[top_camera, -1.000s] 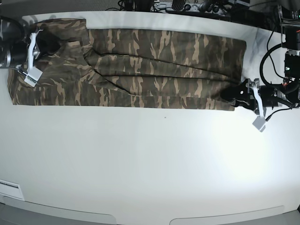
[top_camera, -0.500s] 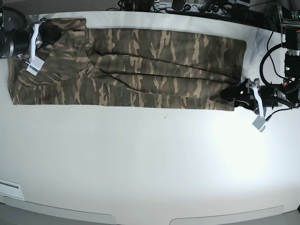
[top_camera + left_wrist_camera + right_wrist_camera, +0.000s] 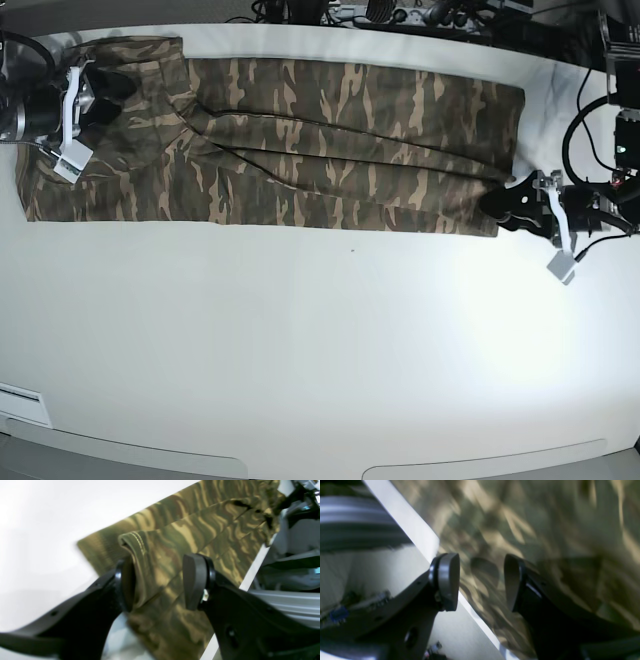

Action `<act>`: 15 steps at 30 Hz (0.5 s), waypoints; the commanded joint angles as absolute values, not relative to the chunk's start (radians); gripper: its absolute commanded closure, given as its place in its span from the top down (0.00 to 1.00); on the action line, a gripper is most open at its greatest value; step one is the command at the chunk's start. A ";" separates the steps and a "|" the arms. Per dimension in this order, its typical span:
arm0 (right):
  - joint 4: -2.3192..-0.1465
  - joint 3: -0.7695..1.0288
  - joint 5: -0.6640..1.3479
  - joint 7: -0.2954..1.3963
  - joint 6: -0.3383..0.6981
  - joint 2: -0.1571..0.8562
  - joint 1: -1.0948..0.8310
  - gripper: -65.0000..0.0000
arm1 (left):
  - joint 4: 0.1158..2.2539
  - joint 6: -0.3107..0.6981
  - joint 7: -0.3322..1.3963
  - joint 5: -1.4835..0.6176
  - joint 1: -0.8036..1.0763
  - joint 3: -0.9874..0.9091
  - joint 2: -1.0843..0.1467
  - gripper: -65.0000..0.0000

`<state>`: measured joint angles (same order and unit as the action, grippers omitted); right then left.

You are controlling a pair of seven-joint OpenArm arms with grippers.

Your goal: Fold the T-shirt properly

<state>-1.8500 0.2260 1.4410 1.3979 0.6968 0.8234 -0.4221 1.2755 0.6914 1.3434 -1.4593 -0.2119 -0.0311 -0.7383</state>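
camouflage t-shirt point(image 3: 330, 140), folded into a long band, lying flat along the far table edge, creased lengthwise

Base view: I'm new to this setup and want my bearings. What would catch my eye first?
The camouflage T-shirt, stretched in a long folded band across the far side of the white table. One gripper sits at each end: the right gripper at that view's left, open over the cloth, and the left gripper at its right, open around a folded hem.
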 commanded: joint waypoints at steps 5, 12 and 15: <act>-1.929 0.237 1.468 1.396 0.693 0.863 -0.421 0.48 | 1.290 0.695 1.335 -1.484 -0.249 -0.050 -0.824 0.49; -2.027 0.239 1.457 1.396 0.698 0.860 -0.387 0.32 | 1.289 0.695 1.335 -1.484 -0.253 -0.087 -0.859 0.49; -2.026 0.239 1.254 1.355 0.698 0.825 -0.385 0.00 | 1.289 0.695 1.328 -1.484 -0.253 -0.122 -0.859 0.49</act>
<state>-2.0148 0.2264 1.2121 1.3666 0.6933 0.8082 -0.3878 1.2758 0.6907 1.3369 -1.4597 -0.2325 -0.1059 -0.8310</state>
